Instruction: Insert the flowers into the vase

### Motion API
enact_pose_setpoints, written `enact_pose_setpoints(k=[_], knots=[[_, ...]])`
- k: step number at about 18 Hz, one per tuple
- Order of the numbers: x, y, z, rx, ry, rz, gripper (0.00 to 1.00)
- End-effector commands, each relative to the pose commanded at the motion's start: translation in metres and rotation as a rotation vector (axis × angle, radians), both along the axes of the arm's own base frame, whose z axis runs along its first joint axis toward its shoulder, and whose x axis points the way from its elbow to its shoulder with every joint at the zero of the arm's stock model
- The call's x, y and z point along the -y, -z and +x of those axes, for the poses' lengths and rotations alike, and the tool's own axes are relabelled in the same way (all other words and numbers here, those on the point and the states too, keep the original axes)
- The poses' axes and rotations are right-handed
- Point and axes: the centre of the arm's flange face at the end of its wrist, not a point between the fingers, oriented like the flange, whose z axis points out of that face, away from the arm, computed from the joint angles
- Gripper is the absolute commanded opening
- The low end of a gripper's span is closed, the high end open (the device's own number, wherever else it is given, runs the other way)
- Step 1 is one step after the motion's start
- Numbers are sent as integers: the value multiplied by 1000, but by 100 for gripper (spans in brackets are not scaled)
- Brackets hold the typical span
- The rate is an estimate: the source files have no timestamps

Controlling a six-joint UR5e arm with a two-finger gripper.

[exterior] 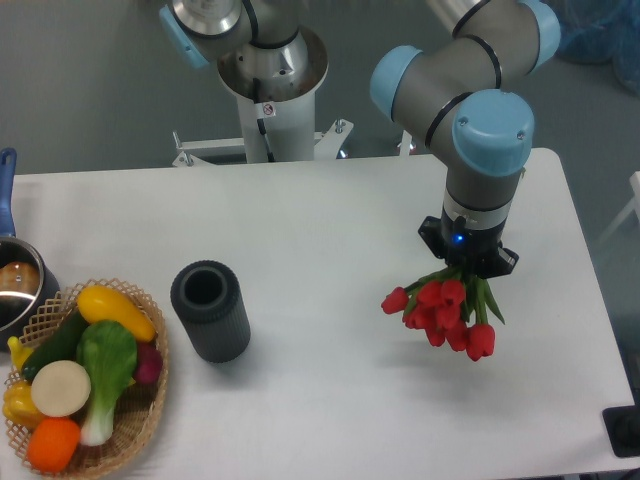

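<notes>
The flowers (pixel 443 312), a bunch of red tulip buds with green stems, hang at the right of the table, buds pointing down and slightly left. My gripper (pixel 467 268) is directly above them and shut on the stems; its fingers are mostly hidden under the wrist and the leaves. The vase (pixel 210 310), a dark grey ribbed cylinder with a round open mouth, stands upright at the left centre of the table, well to the left of the flowers and apart from them.
A woven wicker basket (pixel 150 420) with toy vegetables sits at the front left, close to the vase. A shiny metal pot (pixel 15 285) with a blue handle is at the left edge. The arm's base (pixel 270 90) stands at the back.
</notes>
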Motion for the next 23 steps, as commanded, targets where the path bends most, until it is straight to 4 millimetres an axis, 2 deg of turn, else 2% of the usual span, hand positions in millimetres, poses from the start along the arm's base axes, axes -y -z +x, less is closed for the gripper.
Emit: enact_pose_setpoints(k=[11,19,23], knots=[[5,5,-2,18,-13,-2,3],[16,-44,12,74,-26,271,0],[10,-62,22,119,-29,400,0]])
